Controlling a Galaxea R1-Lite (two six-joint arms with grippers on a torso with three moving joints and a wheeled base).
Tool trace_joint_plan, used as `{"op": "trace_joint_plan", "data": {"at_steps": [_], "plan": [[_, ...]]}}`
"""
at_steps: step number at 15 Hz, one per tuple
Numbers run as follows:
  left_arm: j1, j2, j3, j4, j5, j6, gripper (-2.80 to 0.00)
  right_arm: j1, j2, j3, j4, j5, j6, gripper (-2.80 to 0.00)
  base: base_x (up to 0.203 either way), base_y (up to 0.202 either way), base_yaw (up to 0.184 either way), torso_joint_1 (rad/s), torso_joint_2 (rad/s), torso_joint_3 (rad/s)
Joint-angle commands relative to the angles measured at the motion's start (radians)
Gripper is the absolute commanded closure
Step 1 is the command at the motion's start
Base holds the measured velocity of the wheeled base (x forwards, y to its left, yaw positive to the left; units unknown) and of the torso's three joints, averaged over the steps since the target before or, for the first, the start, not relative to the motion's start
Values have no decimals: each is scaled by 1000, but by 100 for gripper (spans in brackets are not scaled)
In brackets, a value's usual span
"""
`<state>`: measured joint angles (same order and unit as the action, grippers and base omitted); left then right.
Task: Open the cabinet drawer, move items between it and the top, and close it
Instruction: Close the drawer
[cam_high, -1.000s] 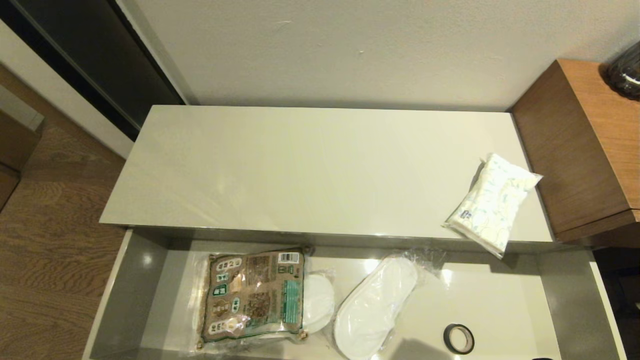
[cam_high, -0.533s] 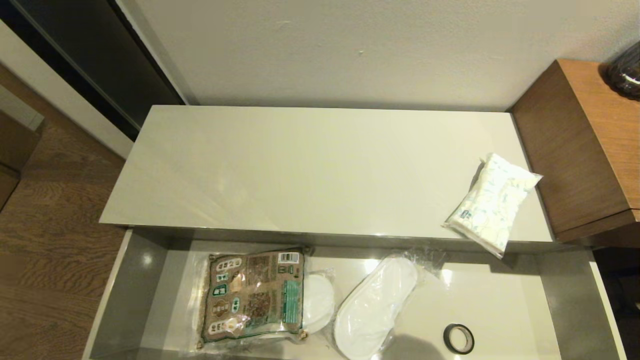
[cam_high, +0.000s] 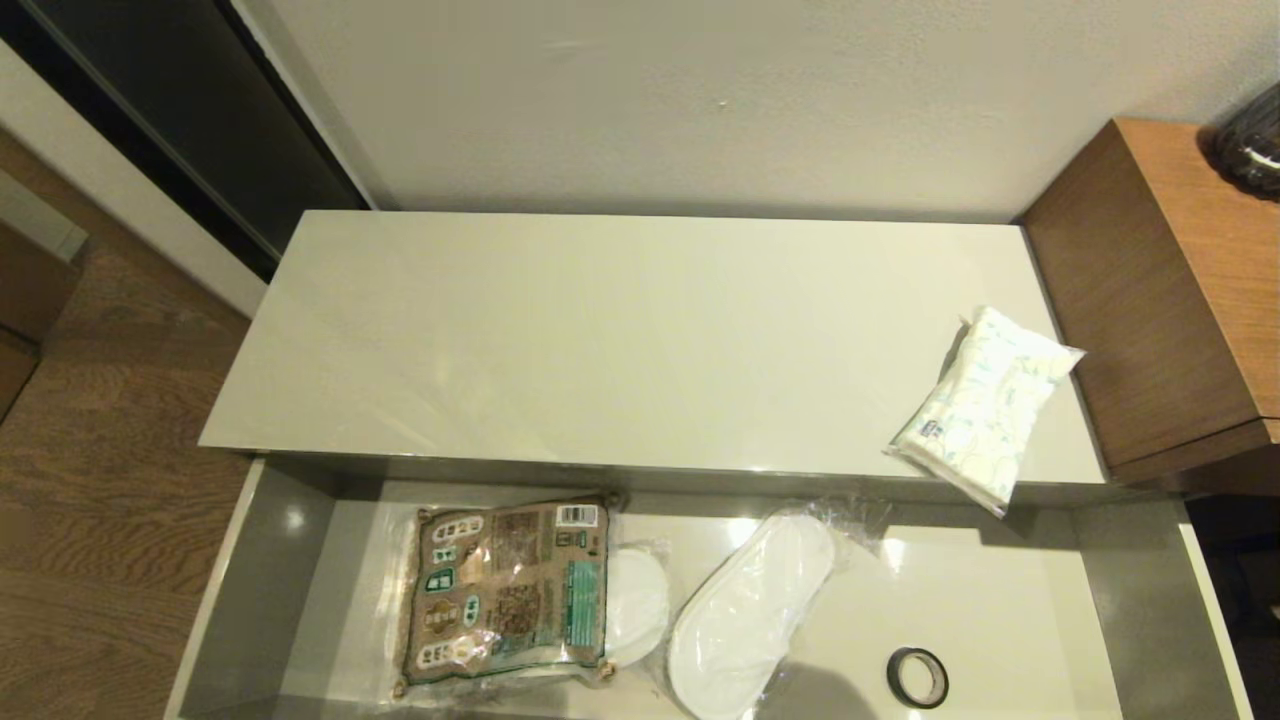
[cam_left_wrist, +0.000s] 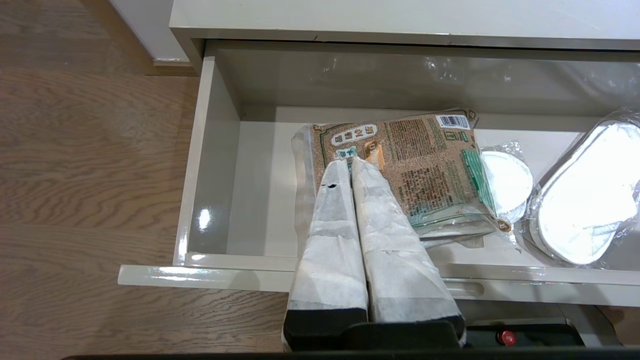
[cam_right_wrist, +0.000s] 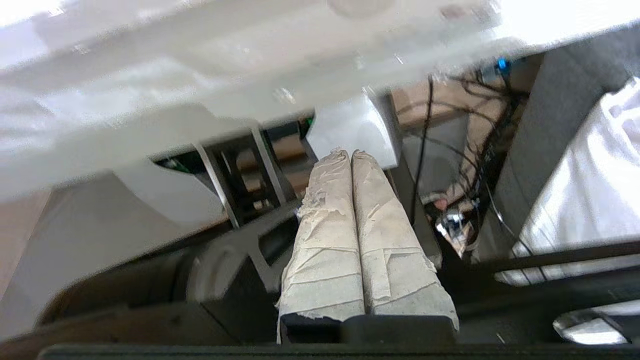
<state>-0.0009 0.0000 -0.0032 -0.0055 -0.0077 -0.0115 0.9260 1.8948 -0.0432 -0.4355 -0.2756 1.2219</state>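
Observation:
The cabinet drawer stands pulled open below the cream-white top. Inside lie the brown-and-green packet at the left and the dark tape ring at the right front. The tissue pack rests on the top's right front corner, overhanging the edge. My left gripper is shut and empty, held above the drawer's front panel, its tips over the packet. My right gripper is shut and empty, low beside the robot's frame, out of the head view.
Plastic-wrapped white slippers lie in the drawer's middle, one partly under the packet. A taller brown wooden unit stands against the top's right end with a dark object on it. Wooden floor lies left of the cabinet.
The things in the drawer and on the top have not moved. A dark bit at the bottom right edge of the head view a second ago is gone.

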Motion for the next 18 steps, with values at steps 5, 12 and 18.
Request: {"op": "trace_joint_plan", "data": {"at_steps": [5, 12, 18], "plan": [[-1, 2, 0, -1, 0, -1, 0, 1, 98, 0, -98, -37, 7, 0, 0, 0, 0, 0, 0, 0], [-1, 2, 0, -1, 0, -1, 0, -1, 101, -27, -110, -48, 0, 0, 0, 0, 0, 0, 0, 0], [-1, 2, 0, -1, 0, -1, 0, -107, 94, -85, -110, -99, -122, 0, 0, 0, 0, 0, 0, 0]]}}
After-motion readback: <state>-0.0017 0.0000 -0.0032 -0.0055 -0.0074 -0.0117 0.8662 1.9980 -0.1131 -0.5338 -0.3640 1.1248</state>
